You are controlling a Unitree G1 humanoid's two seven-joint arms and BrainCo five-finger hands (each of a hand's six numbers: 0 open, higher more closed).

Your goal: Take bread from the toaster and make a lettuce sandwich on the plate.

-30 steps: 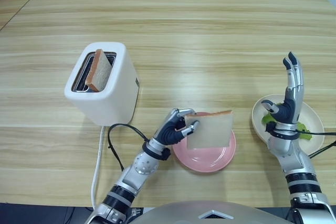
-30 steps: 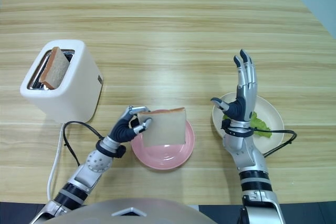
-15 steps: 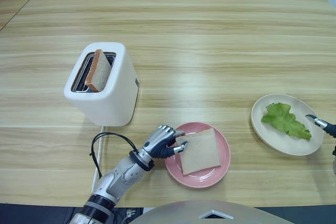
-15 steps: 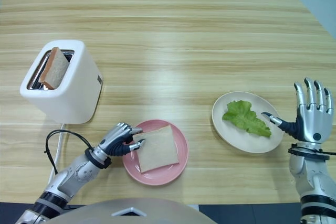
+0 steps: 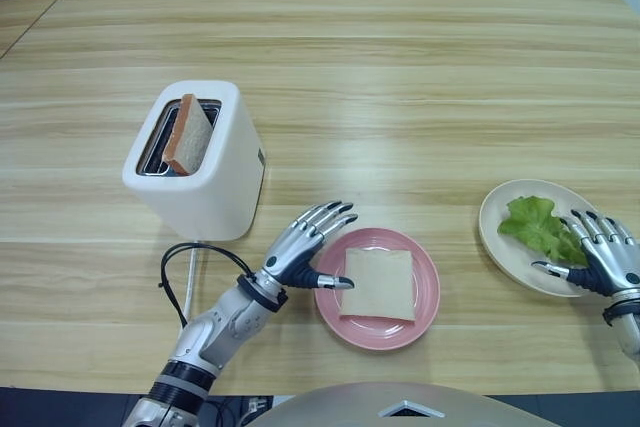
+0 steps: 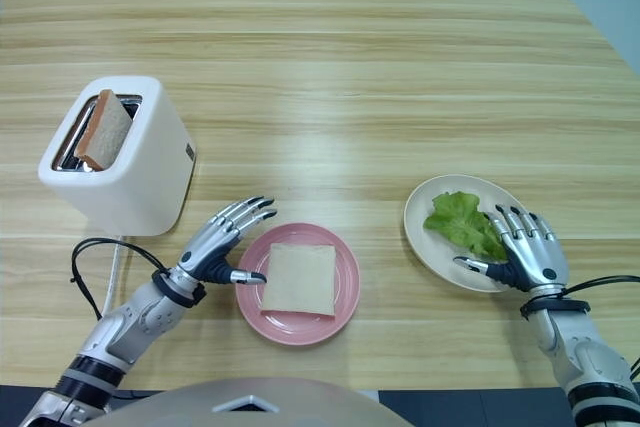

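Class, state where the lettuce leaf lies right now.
The lettuce leaf lies on the cream plate at the right of the table, right of the pink plate, with the right hand beside it.

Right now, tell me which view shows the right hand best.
The right eye view. There the right hand shows whole, fingers spread at the edge of the lettuce over the plate, with wrist and forearm behind it. The left eye view holds it at the right border, wrist partly cut off.
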